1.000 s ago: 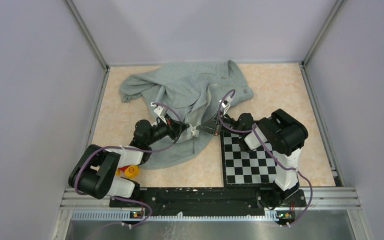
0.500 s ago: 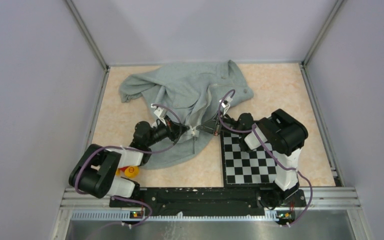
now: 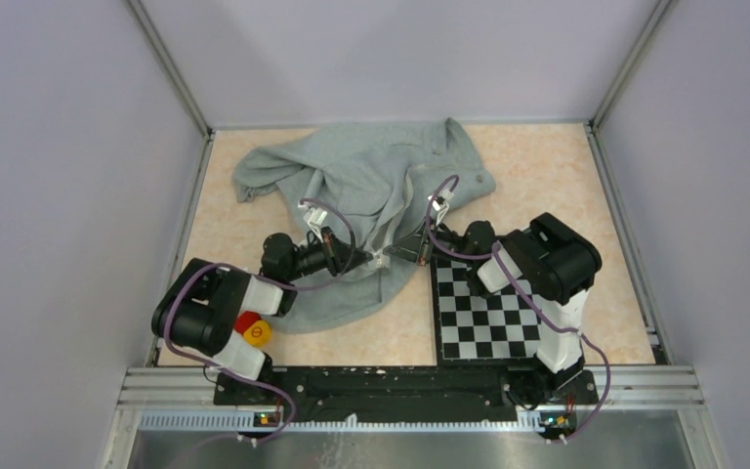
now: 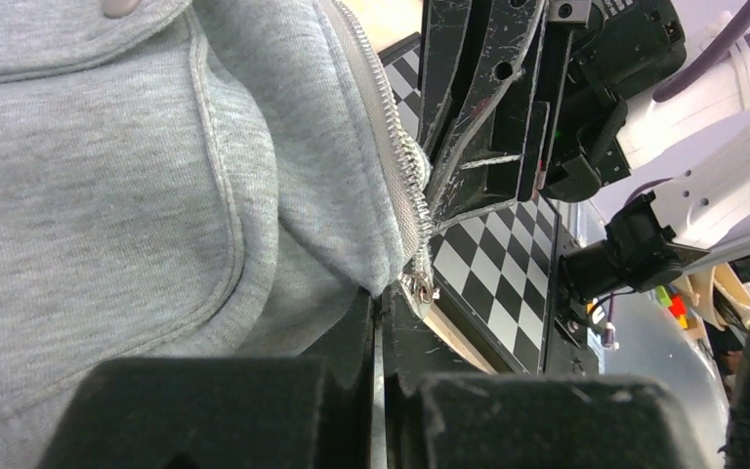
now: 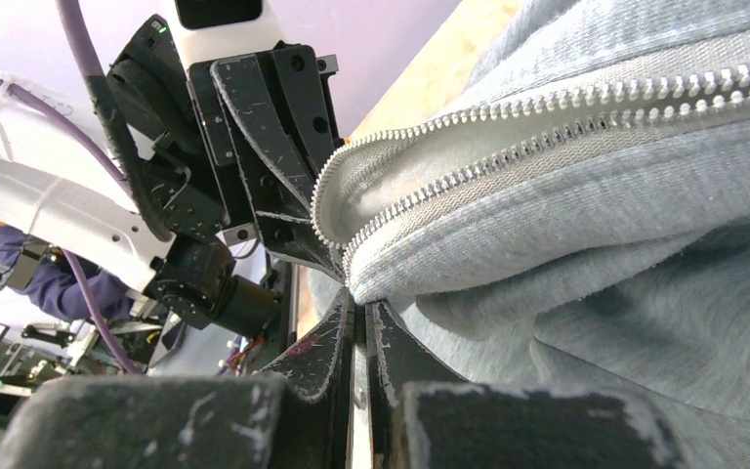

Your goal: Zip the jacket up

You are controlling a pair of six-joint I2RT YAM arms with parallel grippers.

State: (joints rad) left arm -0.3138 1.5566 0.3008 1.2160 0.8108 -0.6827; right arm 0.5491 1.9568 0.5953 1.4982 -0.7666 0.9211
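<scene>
The grey-green jacket (image 3: 371, 186) lies crumpled at the middle and back of the table, its white-taped zipper (image 3: 391, 230) running down to the lower hem. My left gripper (image 3: 369, 258) is shut on the jacket's hem at the zipper's bottom end (image 4: 416, 285). My right gripper (image 3: 394, 252) faces it from the right and is shut on the jacket's other zipper edge (image 5: 371, 256). The two grippers almost touch tip to tip. In the right wrist view the two rows of zipper teeth (image 5: 586, 103) lie side by side, unjoined near the jaws.
A black-and-white chessboard (image 3: 493, 308) lies at the front right, under the right arm. A red and yellow object (image 3: 252, 330) sits by the left arm's base. Grey walls stand on three sides; a metal rail (image 3: 400, 391) runs along the front.
The left arm's rear links have swung right and forward, uncovering more of the red and yellow object. Both grippers stay closed on the jacket at the same spot.
</scene>
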